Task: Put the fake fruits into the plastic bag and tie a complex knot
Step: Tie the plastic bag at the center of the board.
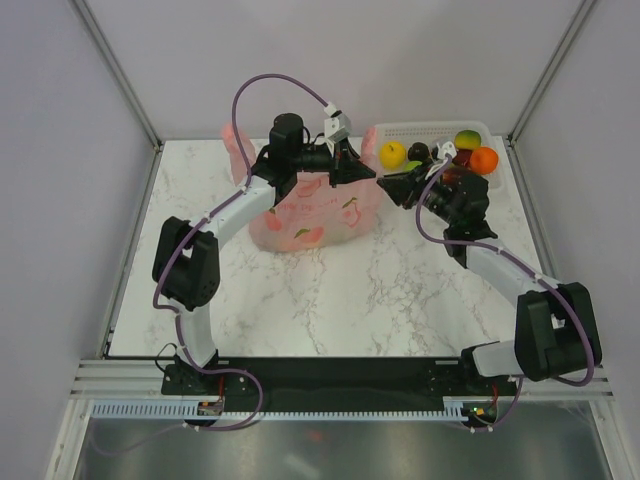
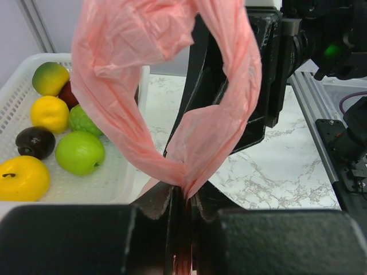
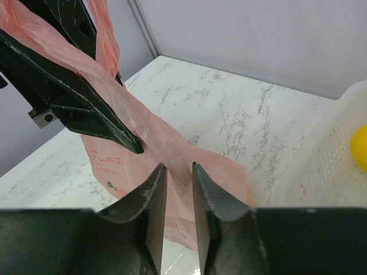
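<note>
Left wrist view: your left claw [image 2: 184, 193] pinches the pink bag [image 2: 221, 134] by a handle. Lift gently. Your right claw [image 3: 179, 186] is narrow and empty. The fake fruits [image 2: 79, 152] sit in the white basket [image 2: 17, 74].

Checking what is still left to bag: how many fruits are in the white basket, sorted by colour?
Yellow fruits: 2
Green fruits: 2
Yellow-green fruit: 1
Dark purple fruit: 1
Red fruit: 1
Orange fruit: 1
Total: 8 in view
</note>
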You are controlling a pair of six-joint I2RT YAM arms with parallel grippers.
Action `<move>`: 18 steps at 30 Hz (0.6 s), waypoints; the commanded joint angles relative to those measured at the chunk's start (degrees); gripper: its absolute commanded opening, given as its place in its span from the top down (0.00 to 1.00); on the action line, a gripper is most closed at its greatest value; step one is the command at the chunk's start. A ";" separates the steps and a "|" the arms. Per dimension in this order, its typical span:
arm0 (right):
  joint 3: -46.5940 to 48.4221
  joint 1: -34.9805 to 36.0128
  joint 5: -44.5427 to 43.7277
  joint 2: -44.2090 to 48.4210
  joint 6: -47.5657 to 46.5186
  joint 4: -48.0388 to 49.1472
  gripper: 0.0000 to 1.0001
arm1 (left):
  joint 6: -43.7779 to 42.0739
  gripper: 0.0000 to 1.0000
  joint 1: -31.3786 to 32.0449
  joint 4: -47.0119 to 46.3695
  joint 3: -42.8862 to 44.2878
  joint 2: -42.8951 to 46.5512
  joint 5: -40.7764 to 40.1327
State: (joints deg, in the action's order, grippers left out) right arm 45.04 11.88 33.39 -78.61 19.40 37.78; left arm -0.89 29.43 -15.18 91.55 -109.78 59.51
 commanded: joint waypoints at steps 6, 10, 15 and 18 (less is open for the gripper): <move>1.98 0.16 5.11 -2.60 0.38 6.87 0.84 | 2.38 0.82 0.19 -4.15 2.23 0.35 1.05; 2.42 0.34 5.99 -2.60 0.11 6.61 1.00 | 2.38 0.55 0.19 -4.68 1.88 0.53 1.31; 2.60 0.69 6.43 -2.08 -1.20 4.94 1.00 | 3.25 0.36 0.45 -6.44 2.05 0.62 0.44; 2.60 0.78 6.60 -1.99 -1.20 4.76 1.00 | 4.13 0.36 0.63 -7.31 3.02 0.35 0.09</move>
State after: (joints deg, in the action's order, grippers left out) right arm 45.17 12.27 37.87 -81.01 19.55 40.47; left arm 1.50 29.47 -18.55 91.74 -109.78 59.88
